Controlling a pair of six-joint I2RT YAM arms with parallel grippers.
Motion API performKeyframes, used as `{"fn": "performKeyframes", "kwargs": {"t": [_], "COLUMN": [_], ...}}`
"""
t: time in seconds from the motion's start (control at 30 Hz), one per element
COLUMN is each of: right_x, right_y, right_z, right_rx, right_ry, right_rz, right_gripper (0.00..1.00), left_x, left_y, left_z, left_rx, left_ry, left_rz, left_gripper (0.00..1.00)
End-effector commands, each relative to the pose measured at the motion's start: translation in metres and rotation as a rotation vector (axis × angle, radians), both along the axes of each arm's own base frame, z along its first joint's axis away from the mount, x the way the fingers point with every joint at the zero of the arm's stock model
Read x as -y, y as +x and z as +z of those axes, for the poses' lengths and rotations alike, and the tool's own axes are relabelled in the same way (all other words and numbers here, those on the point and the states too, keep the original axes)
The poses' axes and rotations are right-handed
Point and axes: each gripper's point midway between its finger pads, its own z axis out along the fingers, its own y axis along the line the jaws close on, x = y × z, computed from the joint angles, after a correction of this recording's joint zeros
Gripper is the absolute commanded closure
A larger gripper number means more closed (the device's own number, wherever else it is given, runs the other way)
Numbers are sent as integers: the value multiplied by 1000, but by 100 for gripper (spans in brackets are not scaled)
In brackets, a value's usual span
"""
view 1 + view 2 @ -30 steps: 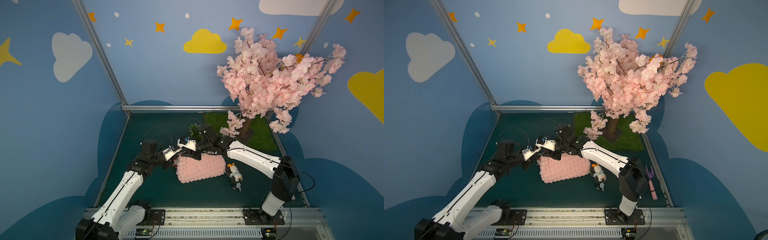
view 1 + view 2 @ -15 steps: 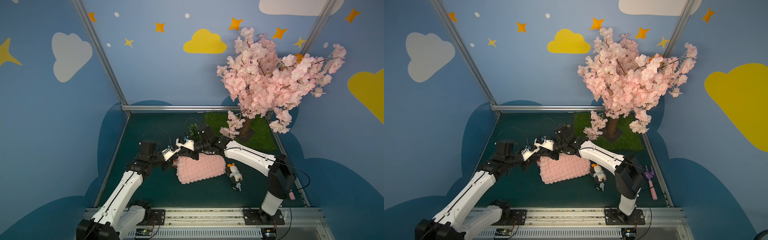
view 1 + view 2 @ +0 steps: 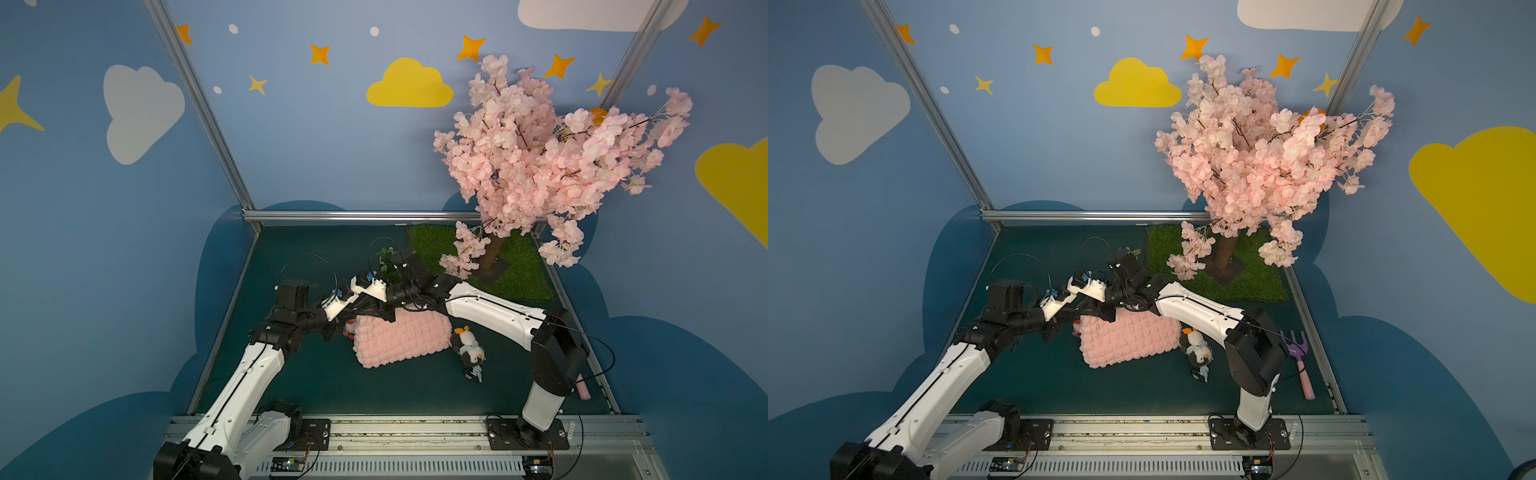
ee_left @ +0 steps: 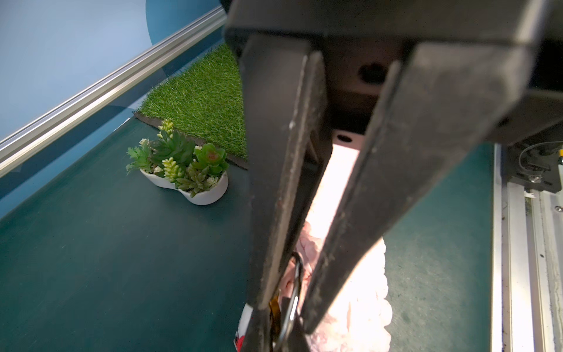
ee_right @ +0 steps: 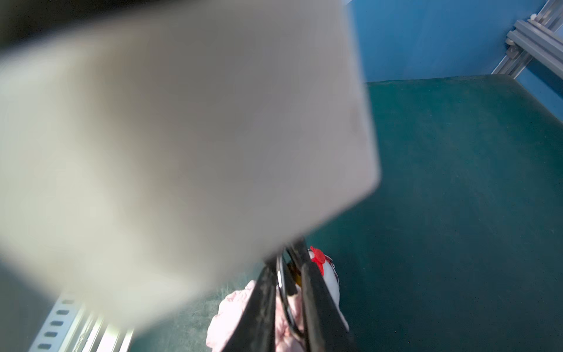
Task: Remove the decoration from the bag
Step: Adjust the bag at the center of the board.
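Change: the right arm's elbow is drawn inward and the right tool [image 3: 368, 311] is shifted toward the left tool [image 4: 281, 329]; the bag [image 3: 401, 338] and the plush penguin [image 3: 467, 348] are left where they were.
Left tool: its dark, scuffed fingers are pressed together on the thin metal ring [image 4: 293, 304] at the bag's far left corner.
Right tool: it is crowded over the same corner. Its jaws are hidden in both top views, and the right wrist view is largely blocked by a blurred pale surface, so its state cannot be told.
Bag: a soft pink rectangle of puffy quilted plush is stood upright mid-desk, slightly slanted.
Decoration: a small, rounded red-and-white decoration [image 5: 330, 279] is seen right at the ring corner.
Penguin: a fuzzy black-and-white toy is laid just beside the bag's right end.
Desk: the desk [image 3: 332, 390] is covered in matte dark teal. Open surface is left between the bag and the front rail, and to the bag's left.
Rear: a glossy white succulent pot [image 4: 185, 176] is set at the edge of the bristly grass mat [image 4: 207, 91]; the blossom tree [image 3: 540, 166] is stood on that mat.
Right edge: a pink-handled rake [image 3: 1304, 365] is laid near the side rail.
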Motion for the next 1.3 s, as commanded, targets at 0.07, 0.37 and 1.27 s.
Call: {"fn": "performKeyframes", "kwargs": {"t": [0.07, 0.37, 1.27], "right_x": [3, 4, 5], "right_y": [-13, -13, -4], "right_z": [-26, -11, 18], "right_rx": [-56, -34, -56], "right_ry": [-58, -37, 43], "right_rz": [30, 25, -59], "right_gripper": [92, 100, 100], "left_x": [8, -2, -10], "left_y": [1, 2, -1], "left_z": [23, 6, -34], "left_rx": [71, 22, -68], "left_ry": [-68, -38, -69], "left_rz": [-39, 21, 87], "left_gripper": [98, 79, 52]}}
